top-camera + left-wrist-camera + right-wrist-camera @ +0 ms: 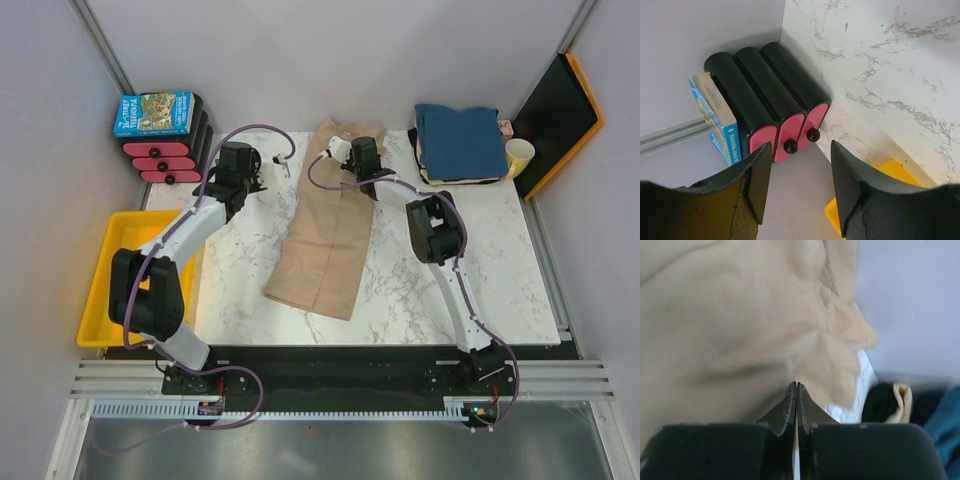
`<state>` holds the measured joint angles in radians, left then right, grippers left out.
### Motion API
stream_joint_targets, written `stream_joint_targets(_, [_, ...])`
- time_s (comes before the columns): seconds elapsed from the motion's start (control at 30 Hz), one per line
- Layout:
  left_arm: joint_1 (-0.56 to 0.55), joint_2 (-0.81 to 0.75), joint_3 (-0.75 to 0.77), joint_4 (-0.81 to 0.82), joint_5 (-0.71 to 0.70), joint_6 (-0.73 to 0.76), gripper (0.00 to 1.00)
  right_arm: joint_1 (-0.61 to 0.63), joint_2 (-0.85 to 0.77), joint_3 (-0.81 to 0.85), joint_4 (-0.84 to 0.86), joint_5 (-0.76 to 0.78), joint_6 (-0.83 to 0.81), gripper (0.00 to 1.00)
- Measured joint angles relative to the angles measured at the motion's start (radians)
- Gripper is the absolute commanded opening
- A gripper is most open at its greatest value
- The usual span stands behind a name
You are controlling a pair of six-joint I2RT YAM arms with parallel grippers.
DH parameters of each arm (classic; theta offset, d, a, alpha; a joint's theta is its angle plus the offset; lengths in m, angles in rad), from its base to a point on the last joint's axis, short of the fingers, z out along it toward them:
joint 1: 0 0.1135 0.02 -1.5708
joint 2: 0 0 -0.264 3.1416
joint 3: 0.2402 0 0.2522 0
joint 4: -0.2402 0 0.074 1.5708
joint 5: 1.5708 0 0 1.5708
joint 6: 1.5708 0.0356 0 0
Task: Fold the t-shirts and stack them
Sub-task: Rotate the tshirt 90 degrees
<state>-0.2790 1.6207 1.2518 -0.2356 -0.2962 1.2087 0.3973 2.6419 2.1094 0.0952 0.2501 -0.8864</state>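
We've got the tan t-shirt (330, 245) lying as a long strip across the middle of the marble table (450, 270). The right gripper (797, 386) is pinched tight at its far end, can't tell if it's got cloth. The left gripper (801, 150) is spread with nothing between, facing the pink-fronted drawers (790, 130). The teal-blue shirt (462, 140) tops the far-right pile.

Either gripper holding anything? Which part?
Left gripper: open, holding nothing. Right gripper: shut against the tan t-shirt at its far end; can't tell whether cloth is pinched.
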Motion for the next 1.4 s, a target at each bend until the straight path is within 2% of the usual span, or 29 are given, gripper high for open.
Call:
stream_joint_targets(0.13, [0.000, -0.031, -0.037, 0.042, -0.011, -0.012, 0.59, 0.012, -0.182, -0.181, 0.000, 0.047, 0.050, 0.06])
stream_joint_targets(0.23, [0.000, -0.048, -0.059, 0.083, -0.021, -0.019, 0.59, 0.017, -0.333, -0.243, -0.032, 0.039, 0.095, 0.04])
stream_joint_targets(0.37, [0.018, -0.051, -0.065, 0.131, -0.049, -0.076, 0.64, 0.018, -0.518, -0.246, -0.189, -0.142, 0.151, 0.04])
stream_joint_targets(0.47, [0.062, -0.051, -0.064, 0.140, -0.077, -0.143, 0.66, 0.026, -0.587, -0.246, -0.347, -0.325, 0.156, 0.02])
stream_joint_targets(0.63, [0.146, -0.054, -0.064, 0.124, -0.113, -0.234, 0.73, 0.074, -0.549, -0.269, -0.619, -0.558, 0.126, 0.01])
stream_joint_targets(0.8, [0.183, -0.091, -0.065, 0.102, -0.122, -0.282, 0.75, 0.125, -0.481, -0.303, -0.790, -0.661, 0.091, 0.01])
stream_joint_targets(1.03, [0.186, -0.128, -0.065, 0.093, -0.121, -0.307, 0.75, 0.174, -0.447, -0.285, -0.888, -0.722, 0.048, 0.01])
stream_joint_targets(1.4, [0.186, -0.126, -0.065, 0.055, -0.084, -0.306, 0.75, 0.271, -0.386, -0.275, -0.994, -0.710, -0.043, 0.00])
